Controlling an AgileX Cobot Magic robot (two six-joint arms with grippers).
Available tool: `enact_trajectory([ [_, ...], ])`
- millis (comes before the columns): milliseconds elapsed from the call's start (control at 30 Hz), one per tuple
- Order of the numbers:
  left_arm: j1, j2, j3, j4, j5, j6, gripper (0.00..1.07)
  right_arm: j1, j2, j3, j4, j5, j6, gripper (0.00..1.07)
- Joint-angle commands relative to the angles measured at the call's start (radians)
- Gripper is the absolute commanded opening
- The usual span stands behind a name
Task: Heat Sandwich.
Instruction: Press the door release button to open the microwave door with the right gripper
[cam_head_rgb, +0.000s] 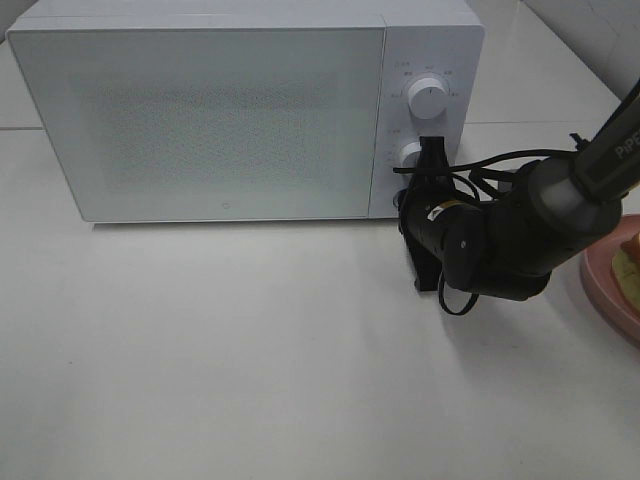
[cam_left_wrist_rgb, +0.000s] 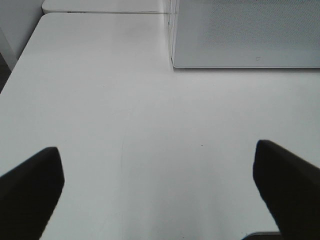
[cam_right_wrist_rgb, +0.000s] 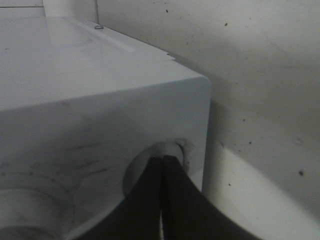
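The sandwich is seen only in part, at the right edge of the exterior high view, where it lies on a round pink plate set on the white table. The right gripper is held well apart from it, across the table at the white microwave, whose door is shut. Its jaws are closed tip to tip and are placed at the lower knob of the control panel, under the upper knob; they appear to touch it. The left gripper is shown by its own wrist camera only, its jaws spread wide above bare tabletop near the microwave's front corner.
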Motion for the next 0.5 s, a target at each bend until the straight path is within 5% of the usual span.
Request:
enact_trajectory([
  [33, 0.002, -0.02, 0.0, -0.001, 0.001, -0.006, 0.98, -0.011, -0.007, -0.027, -0.019, -0.137, 0.002, 0.0],
  [500, 0.002, -0.02, 0.0, -0.001, 0.001, -0.006, 0.98, -0.011, 0.022, -0.133, 0.015, -0.265, -0.044, 0.0],
])
